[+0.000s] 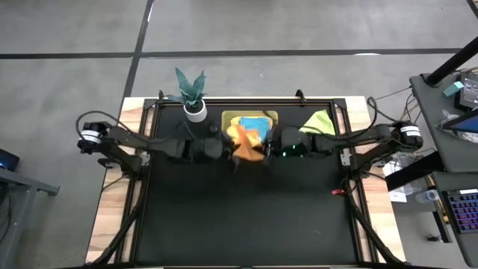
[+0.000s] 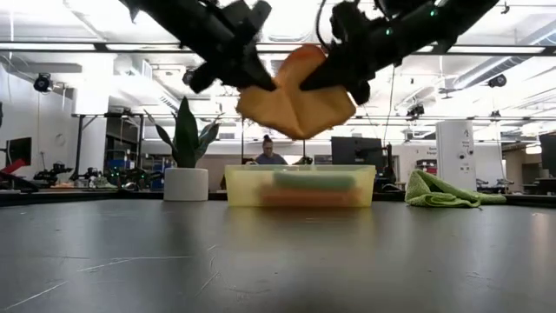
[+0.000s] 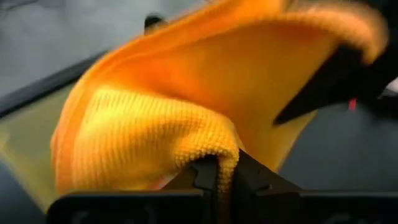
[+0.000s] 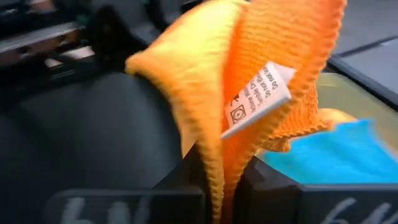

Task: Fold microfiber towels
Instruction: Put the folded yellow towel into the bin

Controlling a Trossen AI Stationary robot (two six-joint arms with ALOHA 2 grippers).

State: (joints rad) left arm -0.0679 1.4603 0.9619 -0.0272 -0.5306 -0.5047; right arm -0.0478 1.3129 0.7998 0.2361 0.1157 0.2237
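Observation:
An orange-yellow microfiber towel [image 2: 295,103] hangs in the air between my two grippers, well above the black table near its far middle. My left gripper [image 2: 249,76] is shut on its left end and my right gripper [image 2: 340,80] on its right end. In the high view the towel [image 1: 246,142] shows just in front of the translucent bin [image 1: 270,115]. A teal blue towel [image 4: 348,155] lies in the bin. A lime green towel [image 2: 439,189] lies crumpled on the table to the bin's right. My left gripper pinches a bunched fold at the towel's edge [image 3: 219,149] between its two fingers, coming slantwise down from the table's left. The cloth spreads away from the fingers, lifted clear of the table. My right gripper pinches a hemmed edge [image 4: 214,163] of the towel between its two fingers, close to the white care label [image 4: 258,99], reaching nearly level from the table's right. At least two layers run between the fingers. The towel sags slack toward the other gripper, clear of the table.
A potted plant [image 1: 193,93] stands at the far edge, left of the bin [image 2: 300,185]. The bin holds folded cloths. The wide black tabletop [image 1: 246,217] lies bare toward the near edge. A person sits in the room beyond the table.

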